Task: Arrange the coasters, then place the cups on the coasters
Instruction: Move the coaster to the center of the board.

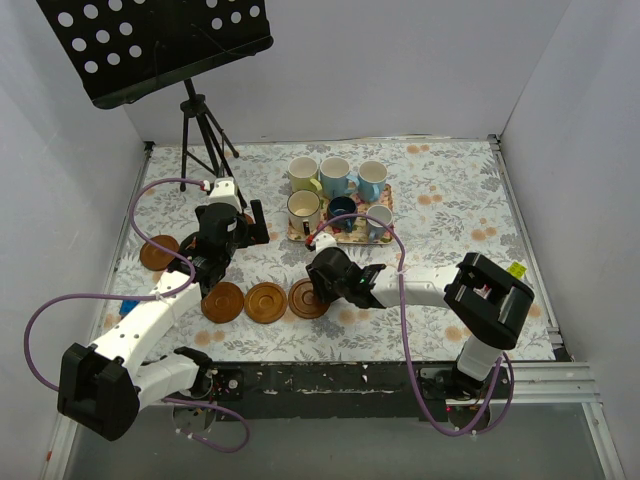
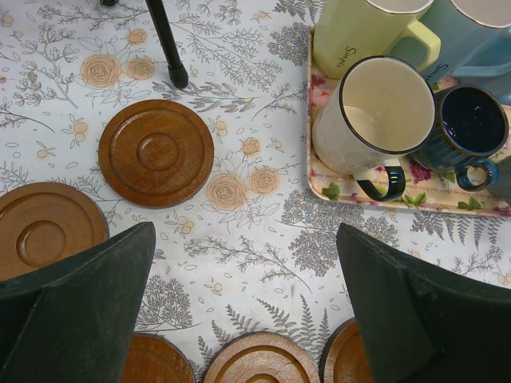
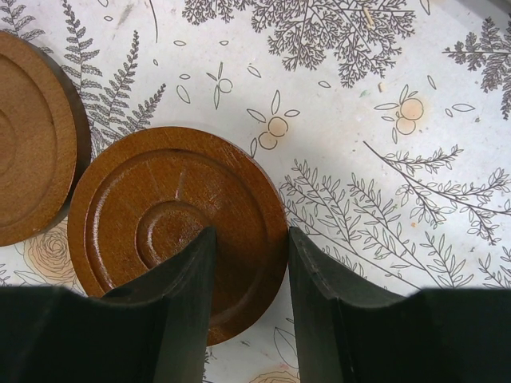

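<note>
Three coasters point(image 1: 223, 302) point(image 1: 265, 301) point(image 1: 307, 298) lie in a row near the front, and a further coaster point(image 1: 159, 252) lies at the left. Another coaster point(image 2: 156, 152) lies by the tripod foot. My right gripper point(image 3: 251, 235) is closed on the rim of the right-hand coaster point(image 3: 172, 223), one finger above its top and the other just past its right edge. My left gripper point(image 2: 243, 239) hangs wide open over bare cloth between the row and the tray, holding nothing. Several cups stand on the floral tray point(image 2: 399, 195), among them a cream cup point(image 2: 375, 112), a dark blue cup point(image 2: 471, 124) and a yellow-green cup point(image 2: 359, 32).
A black music stand point(image 1: 150, 40) on a tripod point(image 1: 197, 125) stands at the back left; one tripod leg point(image 2: 168, 48) reaches the cloth near the loose coaster. White walls close in the table on three sides. Purple cables loop beside both arms.
</note>
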Motion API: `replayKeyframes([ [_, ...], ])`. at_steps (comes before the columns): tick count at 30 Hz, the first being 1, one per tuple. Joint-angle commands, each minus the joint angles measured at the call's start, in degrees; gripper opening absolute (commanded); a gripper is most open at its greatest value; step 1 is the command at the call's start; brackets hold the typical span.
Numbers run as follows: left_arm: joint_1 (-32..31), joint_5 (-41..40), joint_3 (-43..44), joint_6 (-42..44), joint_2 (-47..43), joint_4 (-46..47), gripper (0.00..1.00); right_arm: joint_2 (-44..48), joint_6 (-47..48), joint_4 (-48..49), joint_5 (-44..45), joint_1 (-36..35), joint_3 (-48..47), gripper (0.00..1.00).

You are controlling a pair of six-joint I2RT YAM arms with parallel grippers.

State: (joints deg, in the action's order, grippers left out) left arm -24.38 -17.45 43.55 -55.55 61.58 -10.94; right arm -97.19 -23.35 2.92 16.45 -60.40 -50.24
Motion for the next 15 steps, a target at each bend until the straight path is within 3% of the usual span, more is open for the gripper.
replayKeyframes([
  [1, 0.04, -1.0, 0.22, -0.17, -0.5, -0.05, 0.98, 1.03, -0.2, -2.83, -0.28, -1.12, -0.04, 0.34],
  [15, 0.04, -0.92, 0.31, -0.17, -0.15, -0.13, 0.98, 1.3, -0.64, -4.76, 0.16, -1.56, 0.23, 0.34],
])
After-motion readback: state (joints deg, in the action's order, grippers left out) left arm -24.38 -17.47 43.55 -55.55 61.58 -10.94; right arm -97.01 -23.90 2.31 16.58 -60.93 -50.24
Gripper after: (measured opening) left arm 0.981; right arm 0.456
